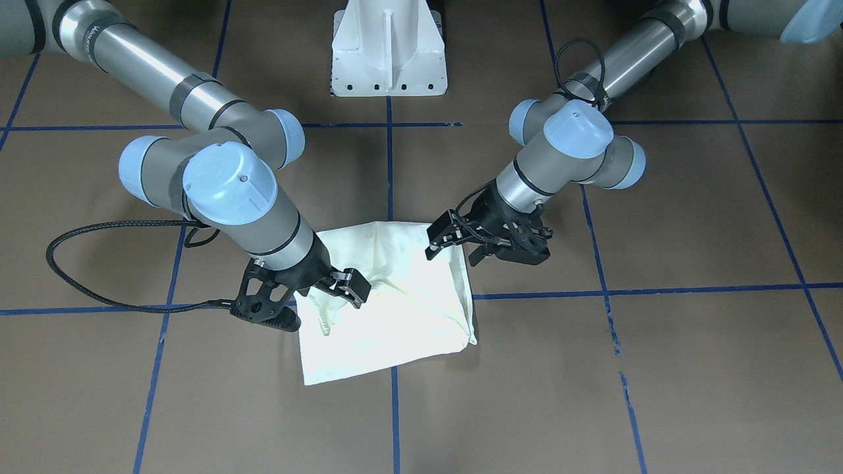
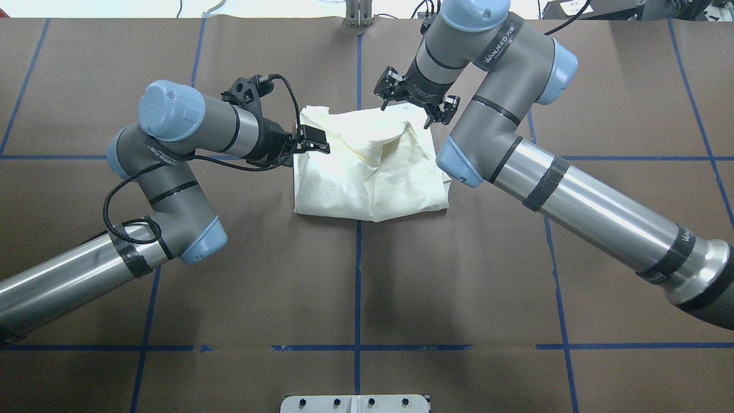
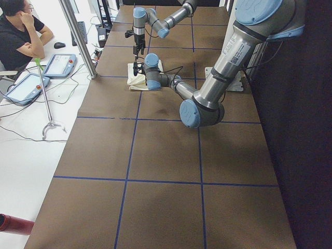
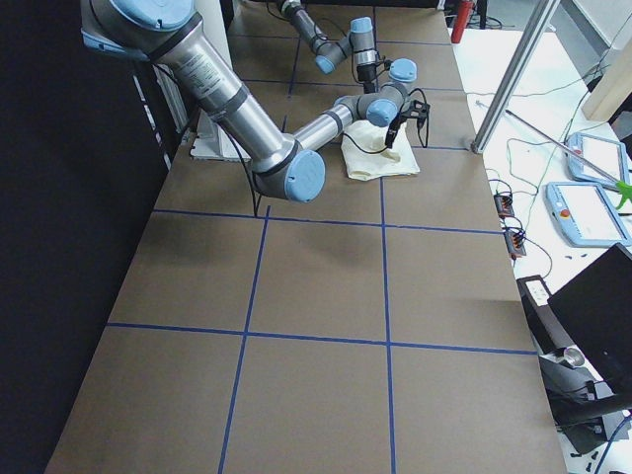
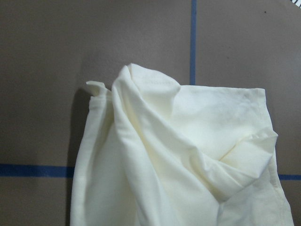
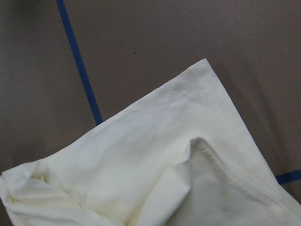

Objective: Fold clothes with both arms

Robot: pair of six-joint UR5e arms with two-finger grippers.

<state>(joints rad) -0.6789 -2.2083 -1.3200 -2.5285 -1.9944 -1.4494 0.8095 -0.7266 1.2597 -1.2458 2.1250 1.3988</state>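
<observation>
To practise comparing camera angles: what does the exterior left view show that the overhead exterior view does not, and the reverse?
Only exterior left: a seated person and two teach pendants beside the table. Only overhead: the creases and stitched hem of the cream shirt, and the right gripper with fingers apart. Both: the left arm, the right arm, the shirt and the brown table with blue tape lines.
</observation>
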